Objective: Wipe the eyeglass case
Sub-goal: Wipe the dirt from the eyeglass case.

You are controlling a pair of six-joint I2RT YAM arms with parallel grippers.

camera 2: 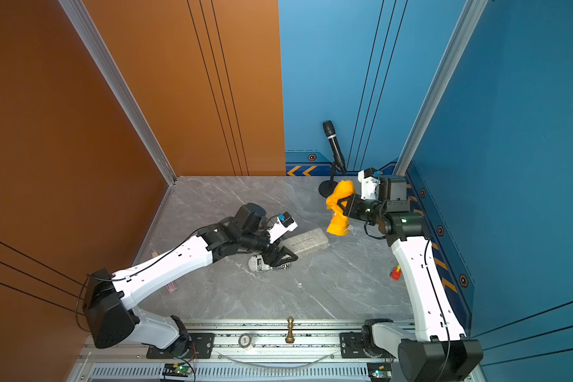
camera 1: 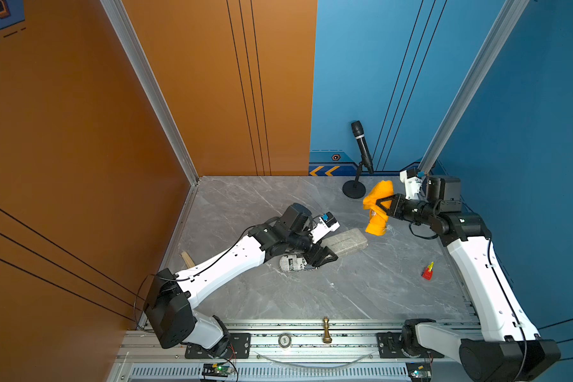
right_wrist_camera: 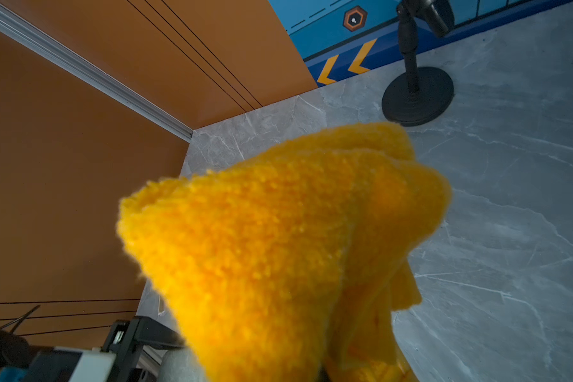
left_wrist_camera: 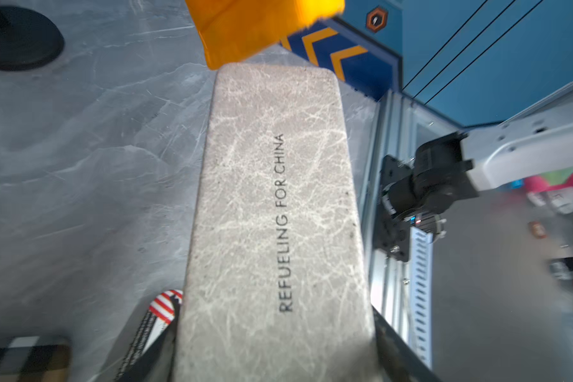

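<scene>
The eyeglass case [camera 1: 346,242] [camera 2: 308,241] [left_wrist_camera: 272,215] is a long grey box with a crackled surface and the print "REFUELING FOR CHINA". My left gripper [camera 1: 325,254] [camera 2: 283,254] [left_wrist_camera: 275,347] is shut on its near end, one black finger [left_wrist_camera: 389,344] along each long side. The case's far end points toward an orange cloth [camera 1: 376,228] [camera 2: 337,226] [right_wrist_camera: 278,248]. My right gripper [camera 1: 379,206] [camera 2: 342,206] is shut on that cloth and holds it bunched, hanging above the table at the back right. In the right wrist view the cloth hides the fingers.
A black microphone on a round-based stand [camera 1: 354,190] [right_wrist_camera: 417,96] stands behind the cloth. A newspaper-print case [camera 1: 291,264] lies under my left gripper. A small red object [camera 1: 427,272] sits near the right wall. A gold chess piece [camera 1: 326,330] and a tape roll [camera 1: 284,340] sit on the front rail.
</scene>
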